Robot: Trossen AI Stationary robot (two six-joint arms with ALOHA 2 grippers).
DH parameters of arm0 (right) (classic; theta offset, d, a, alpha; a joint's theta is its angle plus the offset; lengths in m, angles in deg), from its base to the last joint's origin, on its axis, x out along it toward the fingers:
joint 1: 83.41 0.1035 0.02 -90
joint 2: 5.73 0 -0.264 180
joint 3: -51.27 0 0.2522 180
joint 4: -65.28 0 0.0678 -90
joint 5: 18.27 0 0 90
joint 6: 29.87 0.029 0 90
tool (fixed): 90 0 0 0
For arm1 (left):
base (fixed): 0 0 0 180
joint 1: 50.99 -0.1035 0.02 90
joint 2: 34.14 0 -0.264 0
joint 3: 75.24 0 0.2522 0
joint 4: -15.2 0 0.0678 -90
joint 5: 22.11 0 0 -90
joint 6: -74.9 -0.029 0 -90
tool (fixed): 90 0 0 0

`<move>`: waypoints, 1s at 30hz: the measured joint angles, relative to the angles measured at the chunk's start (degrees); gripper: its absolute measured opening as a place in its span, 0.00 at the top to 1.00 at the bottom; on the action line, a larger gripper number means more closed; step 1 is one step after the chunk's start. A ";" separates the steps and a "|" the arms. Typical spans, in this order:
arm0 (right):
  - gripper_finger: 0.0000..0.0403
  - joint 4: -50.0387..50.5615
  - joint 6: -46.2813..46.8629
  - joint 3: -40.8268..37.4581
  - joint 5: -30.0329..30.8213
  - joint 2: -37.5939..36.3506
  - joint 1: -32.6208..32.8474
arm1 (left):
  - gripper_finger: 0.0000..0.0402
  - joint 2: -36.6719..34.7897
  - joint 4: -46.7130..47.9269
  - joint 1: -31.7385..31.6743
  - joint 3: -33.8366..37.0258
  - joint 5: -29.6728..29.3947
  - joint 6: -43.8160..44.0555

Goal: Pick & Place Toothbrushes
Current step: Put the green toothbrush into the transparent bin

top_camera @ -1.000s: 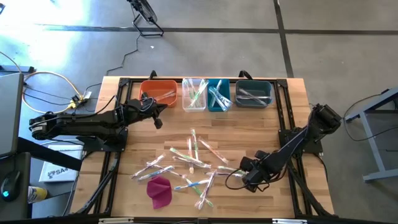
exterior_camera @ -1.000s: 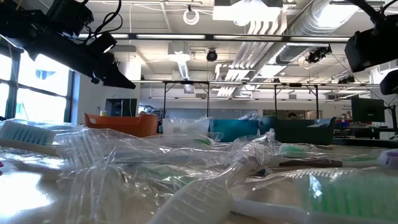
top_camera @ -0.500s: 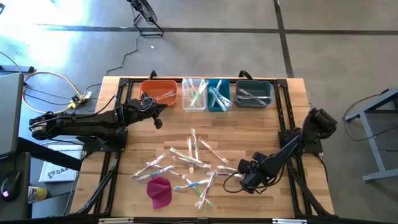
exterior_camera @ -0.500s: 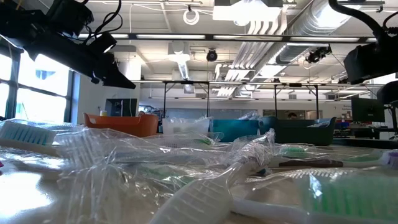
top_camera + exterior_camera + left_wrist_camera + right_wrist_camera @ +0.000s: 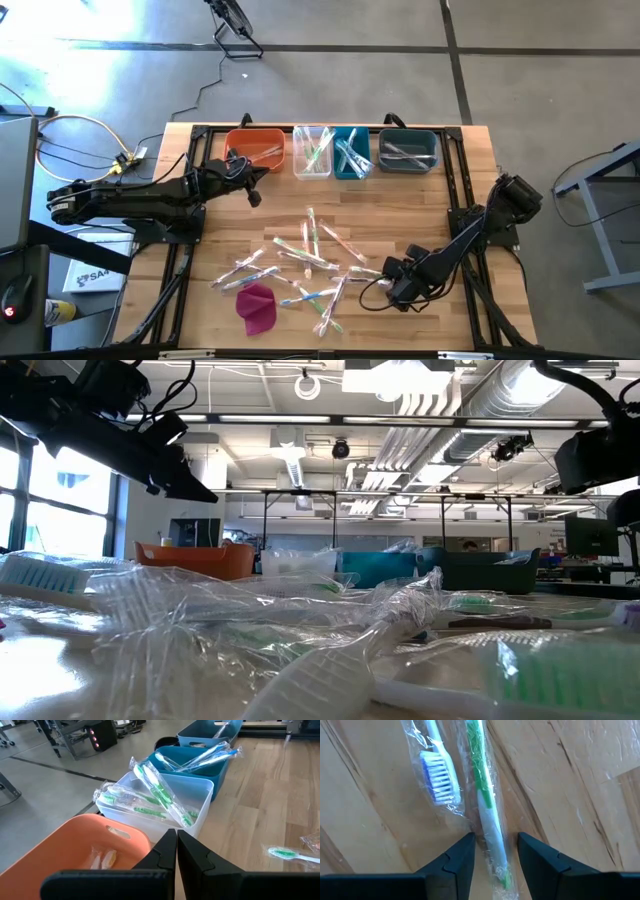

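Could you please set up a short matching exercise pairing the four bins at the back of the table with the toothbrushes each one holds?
Bins:
1. orange bin
2. clear bin
3. teal bin
4. dark slate bin

Contents:
A. blue-handled toothbrushes
B. green-handled toothbrushes
C. pale toothbrushes, colour hard to tell
D. wrapped pinkish toothbrushes

Pairs: 1-D, 2-B, 3-A, 4-C
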 joint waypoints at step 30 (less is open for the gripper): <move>0.65 0.51 -0.11 -0.07 -0.69 0.09 -0.07 | 0.98 0.00 0.00 0.00 0.00 -0.01 -0.26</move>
